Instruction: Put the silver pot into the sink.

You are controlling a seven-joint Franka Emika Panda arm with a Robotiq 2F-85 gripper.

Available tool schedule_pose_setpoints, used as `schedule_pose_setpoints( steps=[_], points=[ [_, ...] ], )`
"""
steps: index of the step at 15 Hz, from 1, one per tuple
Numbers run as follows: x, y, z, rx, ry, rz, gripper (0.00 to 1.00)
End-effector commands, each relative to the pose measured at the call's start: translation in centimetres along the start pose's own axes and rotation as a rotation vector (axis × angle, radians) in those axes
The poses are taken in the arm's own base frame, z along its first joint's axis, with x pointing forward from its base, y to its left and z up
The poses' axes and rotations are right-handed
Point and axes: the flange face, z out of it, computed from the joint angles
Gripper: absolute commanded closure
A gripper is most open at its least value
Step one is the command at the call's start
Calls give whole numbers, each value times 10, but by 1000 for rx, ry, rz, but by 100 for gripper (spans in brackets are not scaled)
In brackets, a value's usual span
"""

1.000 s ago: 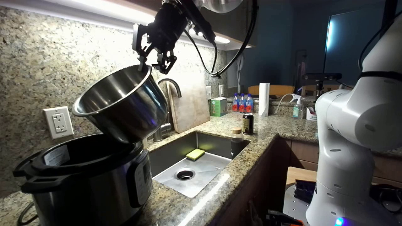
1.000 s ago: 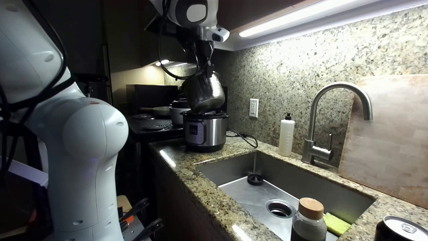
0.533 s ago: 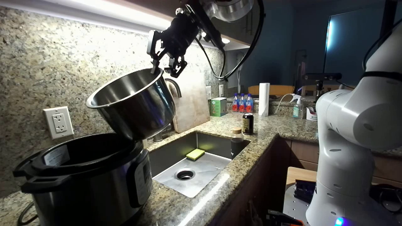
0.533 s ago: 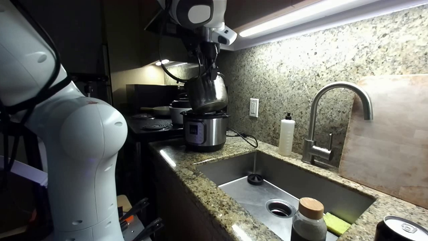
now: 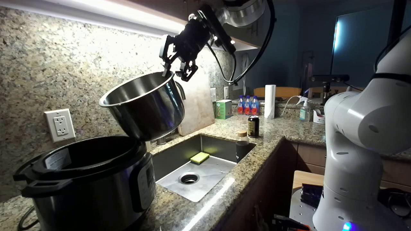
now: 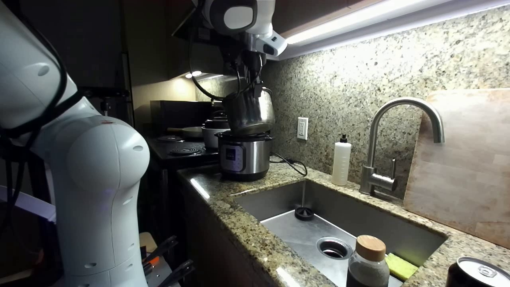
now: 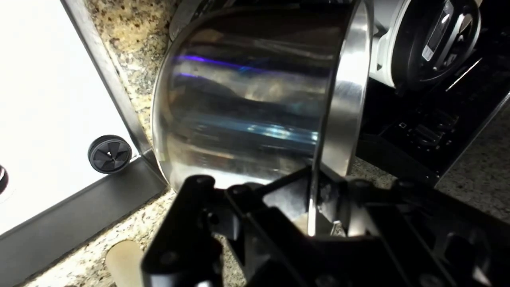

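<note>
So the silver pot (image 5: 146, 110) is up in the air, right over the sink-side edge of the electric cooker (image 5: 93, 199). It's tipped pretty hard: the gripped side of the rim is high, the opposite side low. In both exterior views its bottom overlaps the cooker's top edge, and honestly I can't tell if they touch.

The gripper (image 5: 171, 73) is clamped on the pot's rim, and in the wrist view you see that rim running right between the two fingers. The white arm (image 5: 356, 134) reaches over the counter (image 5: 277, 126).

Next along is the sink (image 5: 212, 171). There's a yellow-green sponge (image 5: 199, 158) in it, plus a black drain piece (image 6: 304, 213) in a corner on the cooker side. A bottle with a wooden cap (image 6: 370, 248) stands at the far end, its foot hidden by the counter edge.

Behind the sink you've got a white squeeze bottle (image 6: 341, 163), the faucet (image 6: 373, 143) and a big board (image 6: 462, 163) propped up. Farther along: a black can (image 5: 253, 126), a green box (image 5: 221, 109), three FIJI bottles (image 5: 247, 106) and a white paper roll (image 5: 269, 102). Past the cooker, the other way, a white pot (image 6: 213, 137) sits on the stove (image 6: 186, 152).
</note>
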Motion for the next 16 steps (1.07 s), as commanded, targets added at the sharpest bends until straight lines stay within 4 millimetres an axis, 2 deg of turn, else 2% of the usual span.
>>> schedule_pose_setpoints(
  steps=[1,8,16],
  points=[
    [-3,9,-9,30,12,-3,99],
    [1,30,-11,15,18,19,97],
    [4,71,-24,8,34,87,98]
  ],
)
